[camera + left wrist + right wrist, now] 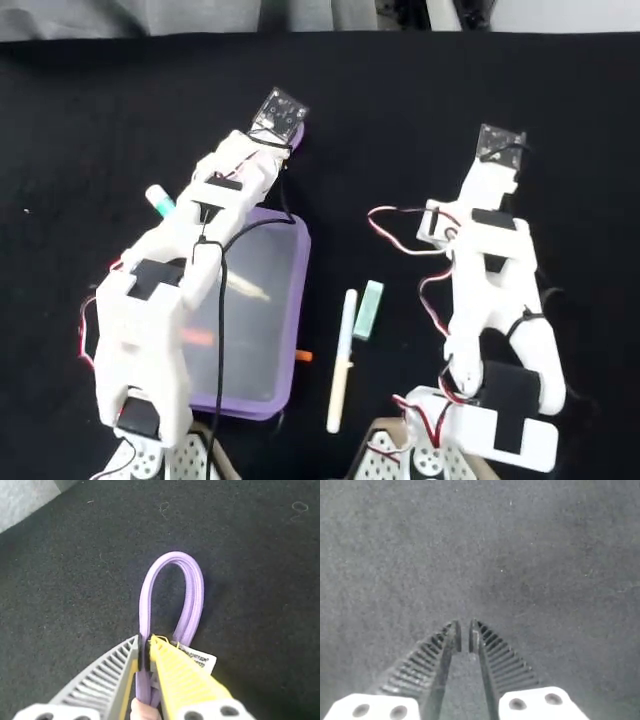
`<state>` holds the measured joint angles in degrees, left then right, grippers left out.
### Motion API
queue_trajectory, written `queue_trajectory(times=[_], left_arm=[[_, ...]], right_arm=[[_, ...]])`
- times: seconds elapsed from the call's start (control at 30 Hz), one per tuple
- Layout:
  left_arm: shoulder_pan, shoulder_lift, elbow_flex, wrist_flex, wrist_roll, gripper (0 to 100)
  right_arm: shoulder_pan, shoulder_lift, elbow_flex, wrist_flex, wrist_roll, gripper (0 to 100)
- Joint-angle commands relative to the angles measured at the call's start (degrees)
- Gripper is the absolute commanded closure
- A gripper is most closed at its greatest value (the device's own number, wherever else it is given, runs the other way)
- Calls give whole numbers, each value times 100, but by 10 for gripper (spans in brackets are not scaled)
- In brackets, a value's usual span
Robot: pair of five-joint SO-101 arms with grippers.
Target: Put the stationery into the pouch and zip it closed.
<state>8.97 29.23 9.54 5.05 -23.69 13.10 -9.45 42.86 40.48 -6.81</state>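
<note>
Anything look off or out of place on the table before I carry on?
Yes. The left pincer is clamped on the purple loop of the pouch, yet the pen and mint eraser lie loose beside it, and a blue-capped item lies on its other side.

Table cloth [420,110]: plain black, finely flecked up close; left arm [150,310] and right arm [495,260]: white shells with black patches; wires [395,225]: red, white and black; pouch [245,408]: translucent body, purple border; loop [172,590]: purple, corded; tag [200,657]: white with dark print; left gripper [145,642]: grey finger [107,672] and yellow finger [182,680], both ridged; right gripper [464,636]: dark grey, ridged, on white mounts; pen [342,360]: white barrel, cream end; eraser [368,308]: mint green; marker [160,200]: white, turquoise cap; small tip [303,355] at the pouch border: orange.
</note>
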Motion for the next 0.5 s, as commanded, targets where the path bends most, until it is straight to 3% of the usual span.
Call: queue_trajectory(times=[0.0,0.47], left_arm=[[-57,-712,-92,-53,-53,971],[13,-4949,1613,-79,-44,971]], right_arm=[[35,-75,-127,-105,-70,942],[-123,-66,-127,-114,-44,941]])
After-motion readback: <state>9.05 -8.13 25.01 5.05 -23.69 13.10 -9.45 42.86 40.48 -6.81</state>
